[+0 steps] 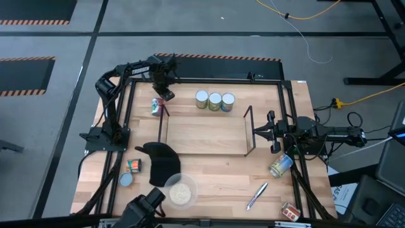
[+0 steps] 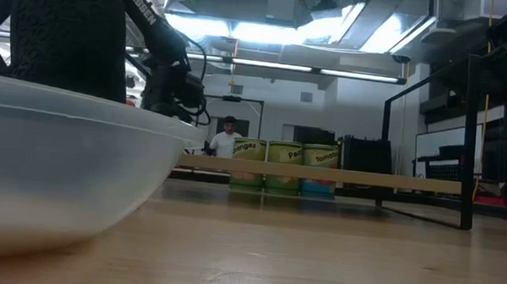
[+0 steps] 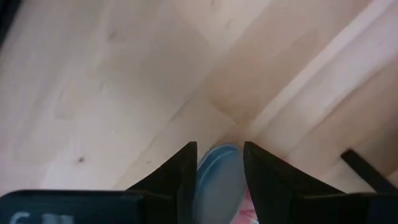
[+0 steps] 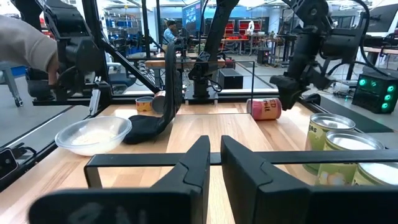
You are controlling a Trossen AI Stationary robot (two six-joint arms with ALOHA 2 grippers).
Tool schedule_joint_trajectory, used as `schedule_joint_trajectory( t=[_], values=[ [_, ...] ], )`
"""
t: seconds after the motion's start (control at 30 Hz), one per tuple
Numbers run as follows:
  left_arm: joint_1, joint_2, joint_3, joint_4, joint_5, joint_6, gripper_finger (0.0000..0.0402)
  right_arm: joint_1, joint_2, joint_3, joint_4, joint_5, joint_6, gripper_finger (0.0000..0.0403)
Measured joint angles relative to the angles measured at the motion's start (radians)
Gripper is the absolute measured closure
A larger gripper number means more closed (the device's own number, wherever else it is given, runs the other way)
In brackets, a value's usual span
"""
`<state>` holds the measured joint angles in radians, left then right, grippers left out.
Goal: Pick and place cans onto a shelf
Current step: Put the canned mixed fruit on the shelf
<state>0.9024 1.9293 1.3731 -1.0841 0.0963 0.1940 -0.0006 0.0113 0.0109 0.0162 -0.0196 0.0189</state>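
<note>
Bright overhead lights (foreground blurred)

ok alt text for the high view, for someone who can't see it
From above: the left gripper reaches a can lying on its side by the shelf. Three upright cans stand in a row behind the shelf; the right gripper waits at its right end.

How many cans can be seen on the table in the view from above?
7: three upright cans in a row beyond the shelf, one at the left hand, two near the left front, one beside the right hand. Others may be hidden.
</note>
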Motion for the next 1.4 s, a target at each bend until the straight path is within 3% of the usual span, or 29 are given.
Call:
schedule_joint_trajectory(
  t=[0.43,0.73,1.4],
  values=[
    [0.001,0.000,0.000,-0.070,-0.002,0.000,0.0274,0.000,0.000,0.000,0.000,0.000,-0.002,0.0357],
    [0.000,0.000,0.000,-0.071,-0.093,-0.008,0.0243,0.000,0.000,0.000,0.000,0.000,-0.002,0.0357],
    [0.000,0.000,0.000,-0.174,-0.080,0.000,0.0235,0.000,0.000,0.000,0.000,0.000,0.000,0.0357]
  ],
)
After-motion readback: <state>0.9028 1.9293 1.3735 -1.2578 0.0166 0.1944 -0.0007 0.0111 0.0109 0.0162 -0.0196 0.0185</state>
